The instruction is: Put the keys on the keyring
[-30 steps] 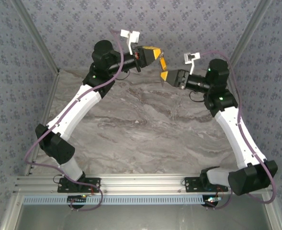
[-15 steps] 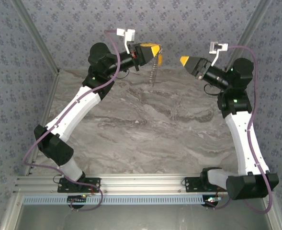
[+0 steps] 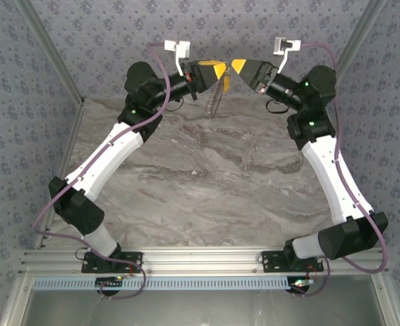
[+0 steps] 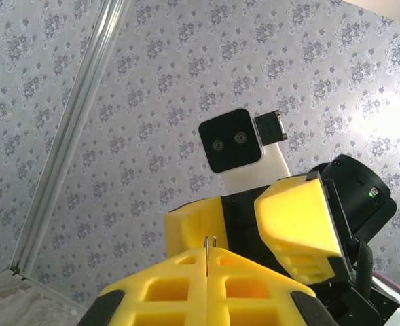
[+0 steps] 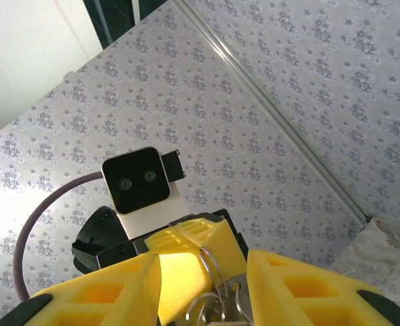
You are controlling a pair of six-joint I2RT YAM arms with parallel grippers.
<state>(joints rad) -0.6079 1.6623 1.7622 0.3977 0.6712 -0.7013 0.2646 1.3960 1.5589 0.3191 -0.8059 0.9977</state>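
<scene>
My left gripper point(image 3: 221, 73) is raised above the table's far edge, shut on the keyring point(image 4: 210, 246), whose thin wire pokes out between its yellow fingertips point(image 4: 186, 272). A chain with silvery keys point(image 3: 213, 102) dangles below it. My right gripper point(image 3: 238, 66) faces it tip to tip, almost touching. In the right wrist view the right gripper point(image 5: 203, 263) has its jaws apart. The keyring point(image 5: 215, 268) and the keys point(image 5: 216, 311) sit in the gap between them, in front of the left gripper's fingers point(image 5: 183, 268). I cannot tell whether the right fingers point(image 5: 301, 292) touch the ring.
The grey marble table point(image 3: 206, 183) lies below both arms. Patterned walls stand behind and on both sides point(image 3: 84, 41), with metal corner posts point(image 3: 50, 54). The right gripper's fingers point(image 4: 298, 224) loom close ahead in the left wrist view.
The right gripper swung out to the right, then came back higher to meet the left gripper's tip, its jaws narrowing. The left gripper rose slightly with the ring; the dangling chain now shows.
</scene>
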